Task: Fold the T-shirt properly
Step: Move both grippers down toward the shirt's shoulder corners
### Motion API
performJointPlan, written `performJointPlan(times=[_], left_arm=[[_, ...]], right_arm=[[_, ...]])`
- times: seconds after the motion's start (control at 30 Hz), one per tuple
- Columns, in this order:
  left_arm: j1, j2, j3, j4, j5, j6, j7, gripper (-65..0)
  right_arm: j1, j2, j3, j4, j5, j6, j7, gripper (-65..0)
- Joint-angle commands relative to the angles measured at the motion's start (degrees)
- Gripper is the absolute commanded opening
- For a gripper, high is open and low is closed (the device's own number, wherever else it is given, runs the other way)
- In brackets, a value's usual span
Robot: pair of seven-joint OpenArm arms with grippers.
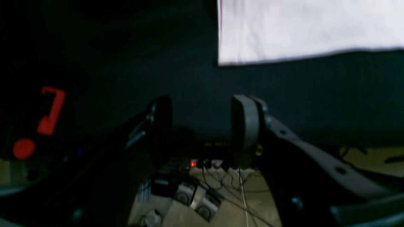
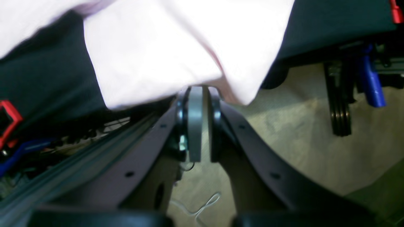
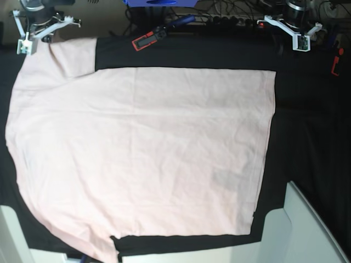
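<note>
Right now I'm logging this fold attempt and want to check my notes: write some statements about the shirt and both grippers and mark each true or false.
1. The T-shirt lies spread on the black table cover. True.
2. The right gripper is shut on the T-shirt. True; its jaws pinch a sleeve edge.
3. The left gripper grips the hem. False; it is open, holding nothing, apart from the shirt.
4. Black lettering shows on the shirt. False; the side facing up is plain pink.
</note>
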Motion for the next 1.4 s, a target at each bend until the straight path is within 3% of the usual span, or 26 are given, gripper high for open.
performJointPlan(times=[0.0, 0.1, 0.17, 0.23, 0.33, 0.5, 0.63, 0.9, 1.1, 1.23, 1.37], left_arm=[[1.1, -0.5, -0.5, 0.6, 0.0, 0.2, -1.1, -35.3], [1.0, -0.5, -0.5, 0.6, 0.0, 0.2, -1.3, -35.3], [0.8, -0.5, -0.4, 0.7, 0.0, 0.2, -1.3, -35.3], [0.0, -0.4, -0.3, 0.7, 0.0, 0.2, -1.1, -35.3], [-0.2, -0.4, -0.3, 0.6, 0.0, 0.2, -1.1, -35.3], [-0.6, -0.3, -0.3, 0.6, 0.0, 0.2, -1.1, -35.3], [-0.7, -0.3, -0.3, 0.6, 0.0, 0.2, -1.1, -35.3], [-1.0, -0.2, -0.3, 0.7, 0.0, 0.2, -1.1, -35.3], [-1.0, -0.2, -0.3, 0.7, 0.0, 0.2, -1.1, -35.3], [-1.0, -0.2, -0.3, 0.7, 0.0, 0.2, -1.1, -35.3], [-1.0, -0.2, -0.3, 0.7, 0.0, 0.2, -1.1, -35.3]], right_arm=[[0.1, 0.3, 0.2, 0.9, 0.1, -0.1, -0.1, -59.8], [0.9, 0.5, 0.1, 1.3, 0.1, 0.5, -1.3, -48.2], [1.2, 0.5, 0.1, 1.5, 0.1, 3.8, -1.2, -38.4], [1.2, 0.5, 0.1, 1.7, 0.1, 8.6, 0.1, -36.6], [1.7, 0.2, 0.2, 1.7, 0.1, 14.9, 1.9, -40.3], [4.2, 0.2, 0.3, 1.5, 0.1, 15.1, 1.8, -54.1], [4.9, 0.1, 0.3, 1.5, 0.1, 15.1, 0.8, -59.1], [11.3, 2.5, 0.1, 1.5, 0.1, 15.6, -19.9, -58.9], [10.2, 3.4, 0.1, 1.8, 0.1, 15.7, -14.5, -59.6], [10.7, 3.3, 1.0, 1.7, 0.1, 15.1, -12.9, -65.0], [13.1, 0.0, 6.1, 1.5, 0.2, 15.6, -13.2, -65.0]])
